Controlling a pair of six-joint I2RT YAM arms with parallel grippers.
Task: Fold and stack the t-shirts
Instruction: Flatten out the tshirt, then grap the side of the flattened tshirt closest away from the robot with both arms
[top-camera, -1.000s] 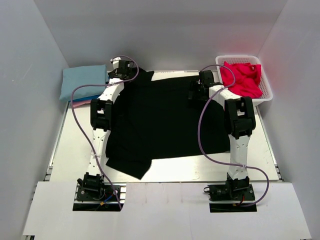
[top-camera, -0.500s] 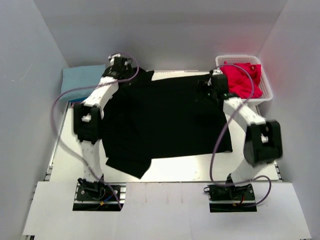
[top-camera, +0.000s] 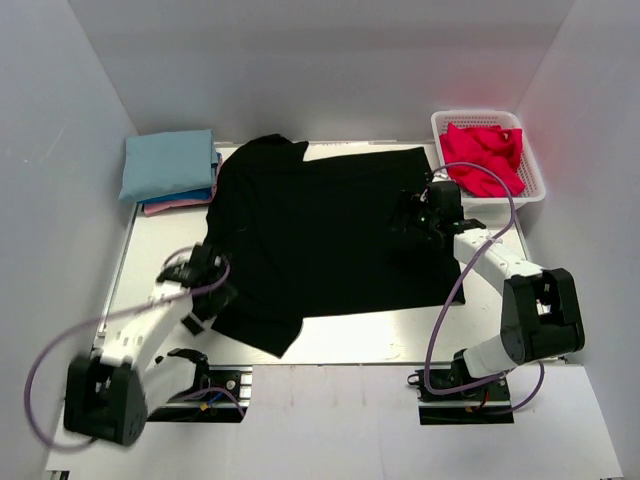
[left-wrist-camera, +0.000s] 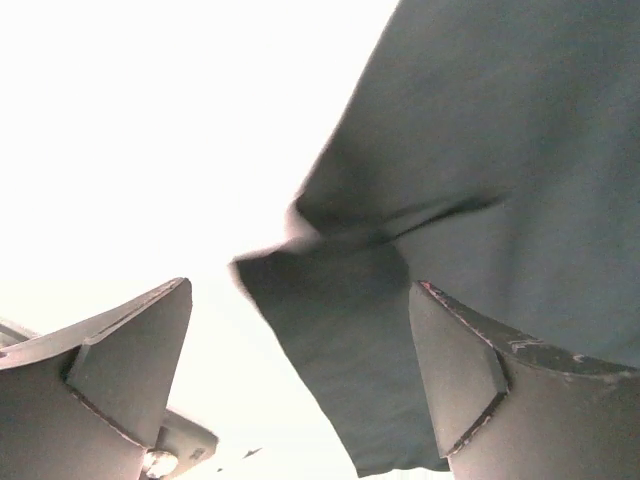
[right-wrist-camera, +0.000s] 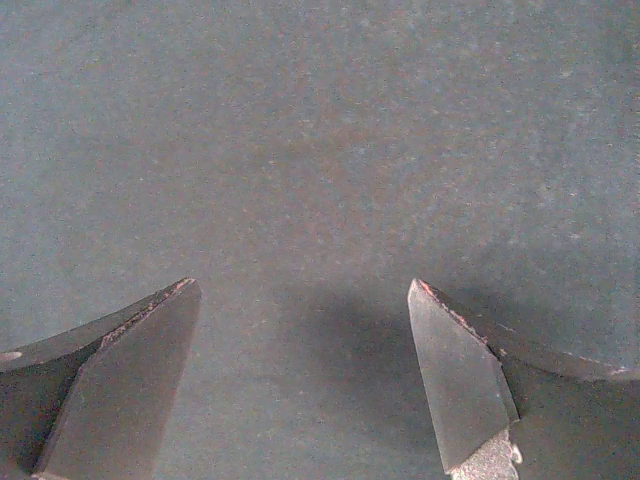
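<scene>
Top view, black t-shirt (top-camera: 320, 230): lay spread flat in the middle of the surface (top-camera: 140, 240), with its long axis running left to right. Both sleeves seemed to sit at the left end, so I judged the neck pointed left and the hem right.
Top view, left fingers (top-camera: 205, 272): low at the shirt's near-left edge, just beside the near sleeve. This was the arm nearer that corner.
Top view, right fingers (top-camera: 415, 215): over the shirt's right part, inside the hem edge.
Top view, other shirts: light blue t-shirt (top-camera: 168, 165) folded on top of a stack at the far left. Red t-shirt (top-camera: 485, 160) heaped in the basket (top-camera: 490, 117) at the far right.
Left wrist view, left fingers (left-wrist-camera: 300, 390): spread apart with nothing gripped. A black cloth corner lay between and ahead of them, with the body of the shirt running off right and bare surface to the left.
Right wrist view, right fingers (right-wrist-camera: 300, 385): parted and empty, with black cloth all beneath them and no edge in sight.
</scene>
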